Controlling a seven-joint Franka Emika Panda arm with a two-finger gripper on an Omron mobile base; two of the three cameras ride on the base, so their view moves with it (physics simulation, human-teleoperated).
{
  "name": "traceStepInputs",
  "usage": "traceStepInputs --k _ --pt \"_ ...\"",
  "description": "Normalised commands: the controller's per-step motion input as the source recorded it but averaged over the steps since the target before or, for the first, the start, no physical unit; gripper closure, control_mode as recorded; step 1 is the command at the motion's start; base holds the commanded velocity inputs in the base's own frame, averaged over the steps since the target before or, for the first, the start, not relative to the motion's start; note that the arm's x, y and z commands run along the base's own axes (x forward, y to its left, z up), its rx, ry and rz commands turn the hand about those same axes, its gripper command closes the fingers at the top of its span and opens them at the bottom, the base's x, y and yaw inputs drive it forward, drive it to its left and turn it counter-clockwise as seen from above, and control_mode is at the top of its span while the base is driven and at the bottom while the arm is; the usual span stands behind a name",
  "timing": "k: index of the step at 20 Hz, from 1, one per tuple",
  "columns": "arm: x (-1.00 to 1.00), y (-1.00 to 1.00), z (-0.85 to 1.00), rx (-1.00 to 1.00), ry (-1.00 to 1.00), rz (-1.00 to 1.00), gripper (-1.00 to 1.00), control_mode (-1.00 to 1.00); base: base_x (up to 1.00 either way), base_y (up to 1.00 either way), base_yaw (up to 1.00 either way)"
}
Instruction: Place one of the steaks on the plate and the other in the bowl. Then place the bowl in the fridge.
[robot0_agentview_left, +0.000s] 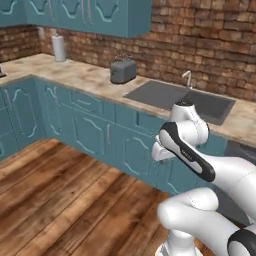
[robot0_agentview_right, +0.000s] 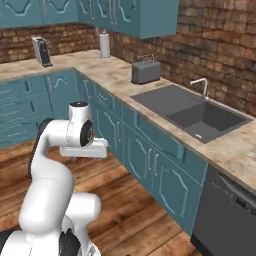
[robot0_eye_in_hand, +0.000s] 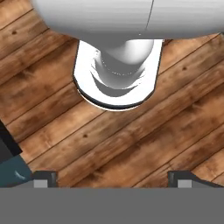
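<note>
The steaks, the plate, the bowl and the fridge are all out of view. My arm is folded close over its base, with the hand (robot0_agentview_left: 162, 150) hanging in front of the teal cabinets (robot0_agentview_left: 85, 131) and pointing down. In the hand view my gripper (robot0_eye_in_hand: 112, 177) is open above the wooden floor (robot0_eye_in_hand: 166, 131). Its two dark fingertips (robot0_eye_in_hand: 43, 177) stand far apart with nothing between them.
An L-shaped stone counter (robot0_agentview_right: 120, 75) carries a grey toaster (robot0_agentview_left: 123, 70), a paper towel roll (robot0_agentview_left: 59, 48), a dark sink (robot0_agentview_left: 180, 97) with a tap (robot0_agentview_right: 202, 85) and a small dark appliance (robot0_agentview_right: 42, 51). A dark dishwasher front (robot0_agentview_right: 225, 215) sits at the right. Open wooden floor (robot0_agentview_left: 60, 200) lies to the left.
</note>
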Motion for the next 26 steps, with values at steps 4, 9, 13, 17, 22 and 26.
traceStepInputs --k 4,9,13,17,22,26 --pt "0.0 0.0 0.0 0.0 0.0 0.0 -1.0 1.0 0.01 -0.36 -0.67" --pt "0.0 0.0 0.0 0.0 0.0 0.0 -1.0 1.0 0.06 -0.41 -0.65" --pt "0.0 0.0 0.0 0.0 0.0 0.0 -1.0 1.0 0.06 -0.4 -0.54" --pt "0.0 0.0 0.0 0.0 0.0 0.0 -1.0 1.0 0.16 0.0 -0.3" --pt "0.0 0.0 0.0 0.0 0.0 0.0 -1.0 1.0 0.14 -0.51 -0.18" --pt "0.0 0.0 0.0 0.0 0.0 0.0 -1.0 1.0 0.14 -0.85 -0.09"
